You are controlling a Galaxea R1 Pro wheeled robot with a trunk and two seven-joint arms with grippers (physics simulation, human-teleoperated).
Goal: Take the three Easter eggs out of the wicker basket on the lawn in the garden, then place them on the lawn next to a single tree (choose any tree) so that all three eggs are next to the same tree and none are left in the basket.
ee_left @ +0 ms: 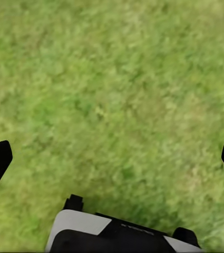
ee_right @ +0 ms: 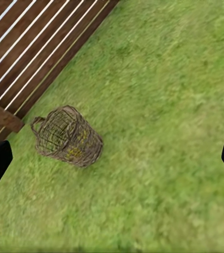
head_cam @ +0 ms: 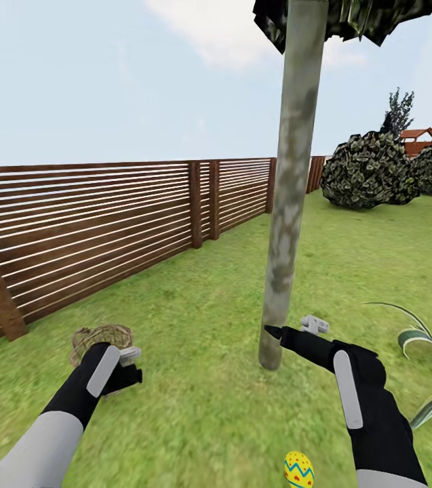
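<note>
The tree [head_cam: 291, 203] rises from the lawn [head_cam: 195, 312] at mid view, its pale mottled trunk straight ahead of me. One yellow Easter egg [head_cam: 298, 469] with a teal zigzag lies on the grass near my base, a little short of the trunk. The wicker basket [head_cam: 102, 337] sits to the left near the fence, partly behind my left gripper [head_cam: 134, 366]. In the right wrist view the basket [ee_right: 69, 137] stands upright on the grass; a yellowish patch shows through the weave. My right gripper [head_cam: 290, 330] hovers beside the trunk's foot. Both grippers are open and hold nothing.
A brown slatted fence [head_cam: 107, 224] runs along the left and back. Round leafy bushes [head_cam: 368, 169] stand at the far right. A striped-leaf plant [head_cam: 422, 339] grows at the right edge. Open grass stretches beyond the trunk.
</note>
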